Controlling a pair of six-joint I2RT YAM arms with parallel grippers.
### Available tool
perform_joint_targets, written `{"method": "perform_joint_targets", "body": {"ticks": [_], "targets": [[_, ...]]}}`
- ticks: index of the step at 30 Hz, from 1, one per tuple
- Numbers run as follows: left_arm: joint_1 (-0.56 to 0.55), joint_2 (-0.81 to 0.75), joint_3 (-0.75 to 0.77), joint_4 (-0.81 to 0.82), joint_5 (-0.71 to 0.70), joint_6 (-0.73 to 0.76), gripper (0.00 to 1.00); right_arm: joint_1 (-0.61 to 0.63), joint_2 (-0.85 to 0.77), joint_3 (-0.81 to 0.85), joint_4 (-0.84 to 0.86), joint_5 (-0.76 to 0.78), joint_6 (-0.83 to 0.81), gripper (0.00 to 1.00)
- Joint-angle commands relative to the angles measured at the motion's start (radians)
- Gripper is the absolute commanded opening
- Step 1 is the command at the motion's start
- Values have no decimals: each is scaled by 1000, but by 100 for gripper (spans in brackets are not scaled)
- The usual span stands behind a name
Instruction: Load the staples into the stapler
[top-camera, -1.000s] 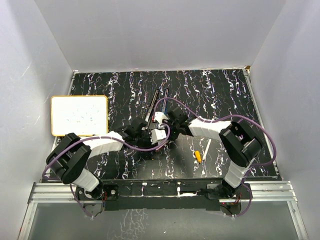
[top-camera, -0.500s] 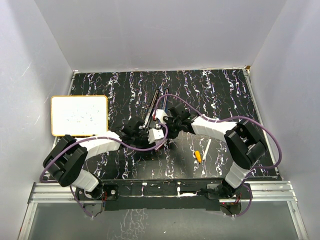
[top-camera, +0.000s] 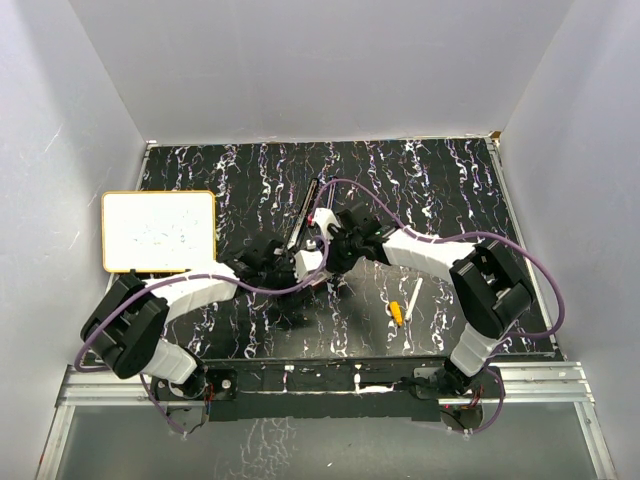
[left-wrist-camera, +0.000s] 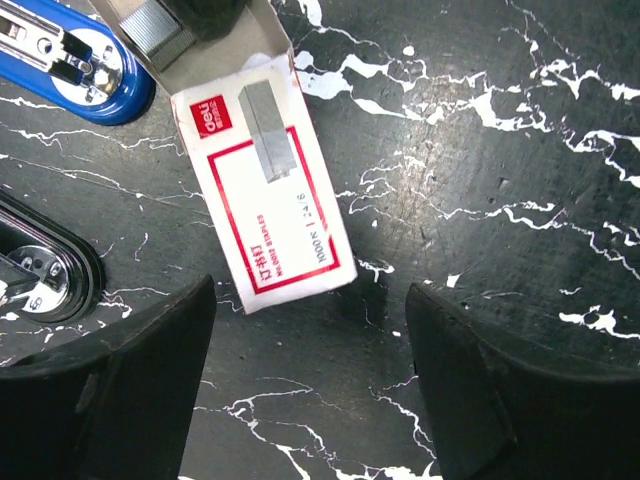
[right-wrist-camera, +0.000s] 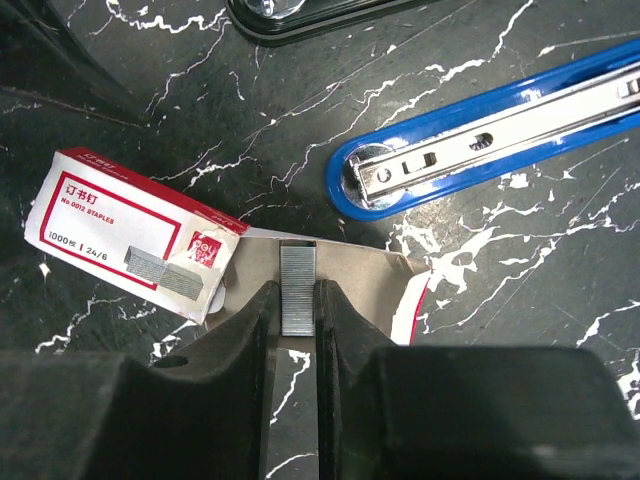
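Black marbled tabletop (top-camera: 450, 190) is seen from above, with both arms met at its middle. The left gripper (top-camera: 300, 266) and the right gripper (top-camera: 326, 238) are crowded over 2 staplers, so little can be made out there. A yellow-framed whiteboard (top-camera: 158, 232) lies at the left edge and a white stick and a separate yellow-orange object to the right, all well apart from the work.

From the left wrist, the jaws are seen wide apart and nothing is held. The red-and-white staple box (left-wrist-camera: 268, 200) lies flat just beyond them, its far end near the blue stapler (left-wrist-camera: 72, 55). A black stapler (left-wrist-camera: 35, 268) lies to its left.

From the right wrist, 1 staple strip (right-wrist-camera: 297, 288) is pinched between narrow jaws above the box's tan tray (right-wrist-camera: 350, 275). The blue stapler's open metal rail (right-wrist-camera: 480, 140) lies just to the far right. The strip is best kept level, turned in line with the rail and lowered gently. The tray flap and the black stapler crowd the path.
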Motion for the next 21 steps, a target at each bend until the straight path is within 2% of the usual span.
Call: {"method": "perform_joint_targets", "body": {"ticks": [1, 7, 15, 21], "targets": [[5, 11, 48, 6, 14, -78, 77, -6, 19, 40, 37, 22, 104, 10], [3, 72, 82, 51, -118, -158, 82, -5, 33, 24, 53, 20, 164, 10], [-18, 125, 92, 91, -87, -172, 87, -4, 47, 13, 70, 5, 195, 10], [-17, 120, 60, 169, -142, -187, 88, -6, 47, -8, 78, 5, 193, 10]]}}
